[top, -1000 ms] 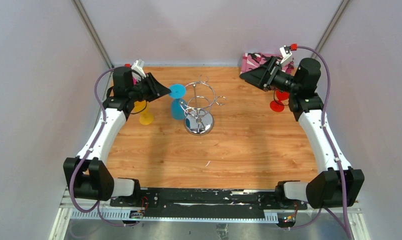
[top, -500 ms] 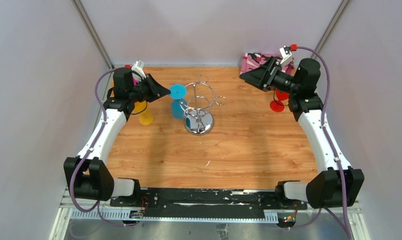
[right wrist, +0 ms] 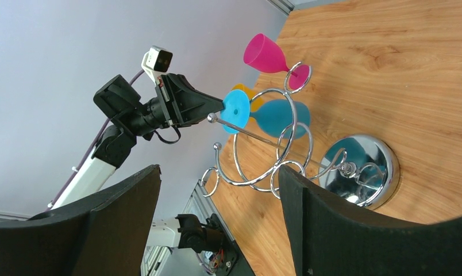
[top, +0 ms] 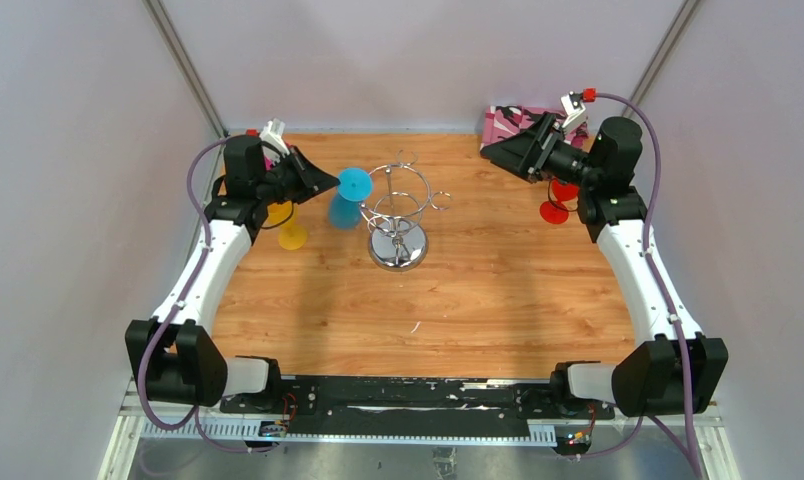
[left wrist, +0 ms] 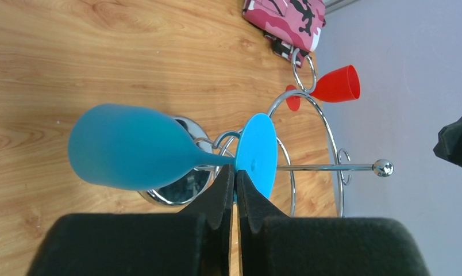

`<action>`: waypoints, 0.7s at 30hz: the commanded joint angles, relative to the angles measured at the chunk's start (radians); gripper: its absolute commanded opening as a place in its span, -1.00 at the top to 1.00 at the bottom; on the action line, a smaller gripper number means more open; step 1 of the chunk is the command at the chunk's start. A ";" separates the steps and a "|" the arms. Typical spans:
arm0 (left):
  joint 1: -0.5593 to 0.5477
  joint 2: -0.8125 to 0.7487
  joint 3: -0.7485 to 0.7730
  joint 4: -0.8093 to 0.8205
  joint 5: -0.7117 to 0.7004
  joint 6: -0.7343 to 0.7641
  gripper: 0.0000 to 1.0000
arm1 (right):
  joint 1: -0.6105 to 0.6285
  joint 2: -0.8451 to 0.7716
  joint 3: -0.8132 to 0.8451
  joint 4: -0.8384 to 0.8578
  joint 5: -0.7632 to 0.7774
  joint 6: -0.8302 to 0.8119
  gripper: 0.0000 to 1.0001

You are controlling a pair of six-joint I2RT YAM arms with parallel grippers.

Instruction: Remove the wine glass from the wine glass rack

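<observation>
The chrome wine glass rack (top: 398,215) stands mid-table on its round mirrored base (right wrist: 361,169). It also shows in the left wrist view (left wrist: 326,132). A blue wine glass (top: 343,210) hangs upside down at the rack's left side, tilted with its bowl (left wrist: 125,146) swung away from the rack. My left gripper (top: 328,182) is shut on the edge of its round foot (left wrist: 256,155). I cannot tell whether the foot still touches a wire arm. My right gripper (top: 493,150) is open and empty, held high at the back right, facing the rack (right wrist: 274,149).
A yellow glass (top: 291,232) stands left of the rack, below my left arm. A red glass (top: 555,205) stands at the right, under my right arm. A pink glass (right wrist: 269,54) is at the back left. A pink camouflage box (top: 513,122) lies at the back right.
The blue glass's bowl has swung a little to the left, away from the rack, with my left gripper now shut on the edge of its foot. The right arm has not moved.
</observation>
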 commanded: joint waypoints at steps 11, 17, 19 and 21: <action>0.083 -0.025 0.001 0.045 0.040 -0.106 1.00 | -0.024 0.004 -0.018 0.036 -0.032 0.014 -0.59; 0.139 -0.020 -0.006 0.093 0.090 -0.150 1.00 | -0.025 0.009 -0.021 0.043 -0.034 0.021 -0.59; 0.147 -0.018 -0.014 0.123 0.109 -0.176 1.00 | -0.026 0.010 -0.023 0.049 -0.038 0.025 -0.60; 0.154 -0.015 -0.018 0.156 0.125 -0.198 1.00 | -0.026 0.011 -0.026 0.058 -0.040 0.030 -0.60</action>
